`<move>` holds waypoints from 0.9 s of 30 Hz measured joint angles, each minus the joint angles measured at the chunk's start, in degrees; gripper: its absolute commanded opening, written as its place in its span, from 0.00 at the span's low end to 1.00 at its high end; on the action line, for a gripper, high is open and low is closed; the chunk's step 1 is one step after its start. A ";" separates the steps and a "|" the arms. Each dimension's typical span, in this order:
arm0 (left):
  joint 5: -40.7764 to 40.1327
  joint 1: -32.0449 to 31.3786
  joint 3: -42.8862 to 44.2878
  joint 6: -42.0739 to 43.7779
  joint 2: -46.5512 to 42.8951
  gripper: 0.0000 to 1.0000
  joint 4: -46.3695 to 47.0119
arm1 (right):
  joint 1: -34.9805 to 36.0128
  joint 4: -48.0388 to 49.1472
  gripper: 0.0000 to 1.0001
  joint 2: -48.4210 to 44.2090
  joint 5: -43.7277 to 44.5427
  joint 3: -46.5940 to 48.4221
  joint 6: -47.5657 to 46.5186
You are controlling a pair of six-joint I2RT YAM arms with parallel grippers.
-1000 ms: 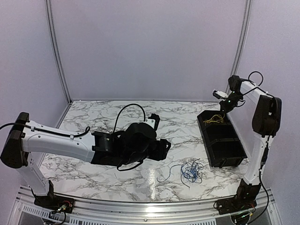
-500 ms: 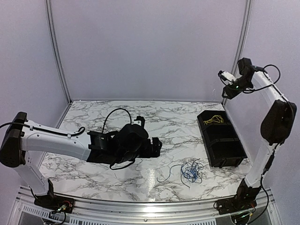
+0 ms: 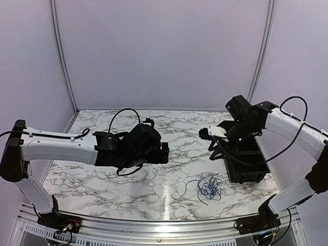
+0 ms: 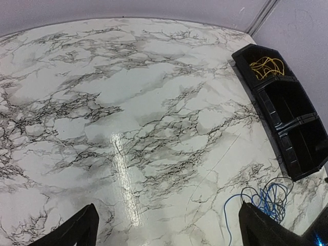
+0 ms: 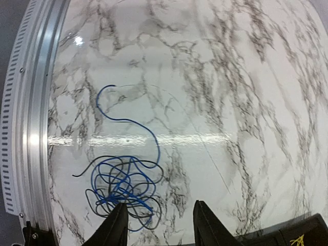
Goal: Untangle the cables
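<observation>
Marble tabletop [image 3: 102, 189] with, near its right front, a blue-and-black tangle of cables [image 3: 209, 187]. Over mid-table the left gripper [image 4: 166, 228] hovers, fingers spread wide and empty. Above the tangle the right gripper [image 5: 160, 228] has its fingers parted, also empty. Farther right, a yellow cable [image 4: 265, 66] sits in the far compartment of the black bin [image 3: 248, 177].

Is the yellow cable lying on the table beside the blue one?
No, the yellow cable lies inside the black bin, apart from the blue tangle.

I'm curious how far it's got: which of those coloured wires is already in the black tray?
The yellow cable, alone in the tray's far end compartment. The blue and black cables lie tangled together on the table.
</observation>
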 measured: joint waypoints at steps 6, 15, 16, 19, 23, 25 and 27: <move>4.04 2.62 -3.21 -0.37 -0.87 0.99 -3.41 | 13.22 1.25 0.49 -0.74 3.02 -2.93 -4.59; 1.20 3.13 -6.97 -0.98 -8.33 0.99 -4.37 | 24.98 7.67 0.52 8.66 11.23 -6.14 -13.00; 0.94 3.52 -6.97 -0.35 -9.44 0.99 -4.35 | 25.90 8.39 0.52 9.77 11.91 -6.51 -13.97; -0.15 4.52 -7.15 1.11 -11.91 0.99 -4.33 | 28.00 10.88 0.52 12.28 14.27 -7.54 -16.39; -2.32 5.01 -9.35 1.40 -15.10 0.99 -4.33 | 29.44 14.43 0.52 14.82 16.87 -9.20 -18.58; -4.37 5.01 -10.58 -0.20 -16.59 0.99 -4.74 | 29.90 15.78 0.49 16.33 18.03 -9.49 -19.56; -6.82 5.03 -12.09 -3.10 -18.10 0.99 -5.84 | 30.21 17.07 0.40 17.88 19.12 -9.53 -20.39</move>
